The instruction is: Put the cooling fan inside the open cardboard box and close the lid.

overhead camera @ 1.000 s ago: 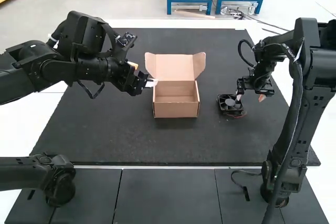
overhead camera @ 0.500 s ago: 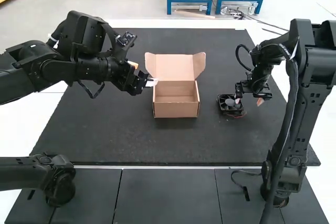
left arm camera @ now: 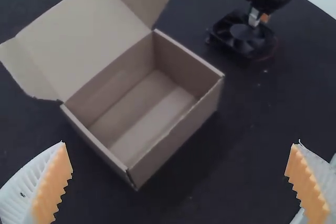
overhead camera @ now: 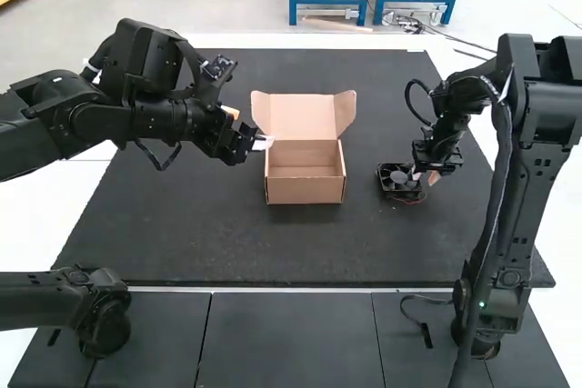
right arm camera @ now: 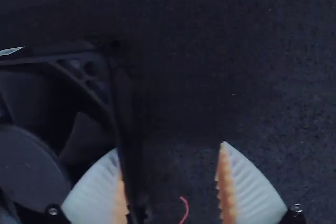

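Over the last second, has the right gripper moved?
Yes. The right gripper has dropped and shifted slightly left toward the cooling fan, which stayed put on the mat; it now straddles the fan's frame.

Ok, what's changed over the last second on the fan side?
The right gripper came down onto the cooling fan and narrowed its fingers, which now straddle the frame wall but are not yet clamped. The fan, the open cardboard box and the left gripper beside it stayed put.

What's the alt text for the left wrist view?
An empty cardboard box sits open on the black mat, lid folded back. Beyond it the right gripper straddles the cooling fan's edge; the left gripper is wide open.
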